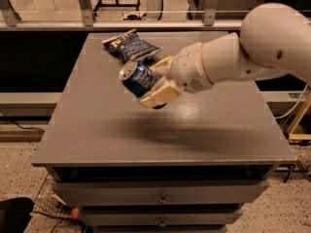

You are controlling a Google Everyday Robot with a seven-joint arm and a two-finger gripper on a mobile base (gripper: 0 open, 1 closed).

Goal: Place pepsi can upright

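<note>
The pepsi can [137, 78] is dark blue with white markings and a silver top. It is held in the air above the grey table [160, 130], tilted with its top pointing up and to the left. My gripper [158, 80] reaches in from the right and is shut on the can, one cream finger [158, 95] below it and the other behind it. The can's shadow lies on the table beneath it.
A crinkled blue chip bag [131, 45] lies at the table's back left, just behind the can. My white arm [243, 52] spans the right side above the table. Drawers sit under the table front. A wire basket [51, 203] stands on the floor at the lower left.
</note>
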